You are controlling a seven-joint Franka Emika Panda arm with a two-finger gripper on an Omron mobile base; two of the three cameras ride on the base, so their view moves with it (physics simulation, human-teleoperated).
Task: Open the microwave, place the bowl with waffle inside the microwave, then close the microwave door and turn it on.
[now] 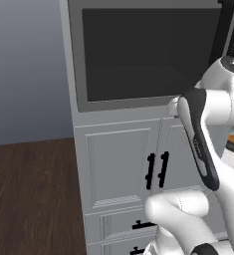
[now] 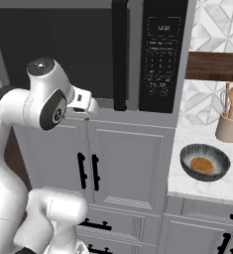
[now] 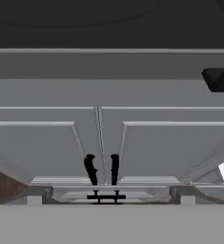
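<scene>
The microwave (image 2: 88, 49) is built in above grey cabinets, and its door (image 1: 143, 55) with dark glass stands closed. A long black bar handle (image 2: 119, 54) runs down the door's right side, beside the black control panel (image 2: 162, 54). The bowl (image 2: 204, 162) with the orange-brown waffle (image 2: 202, 164) sits on the counter to the right of the microwave. My gripper (image 3: 111, 198) is open with nothing between its fingers. It hangs just below the door's bottom edge, left of the handle's lower end (image 3: 218, 78), facing the cabinet doors.
Two grey cabinet doors with short black handles (image 2: 88, 171) stand under the microwave, with drawers below them. A beige holder with wooden utensils (image 2: 229, 126) stands at the counter's back right under a wooden shelf (image 2: 214, 66). Dark wood floor lies to the left.
</scene>
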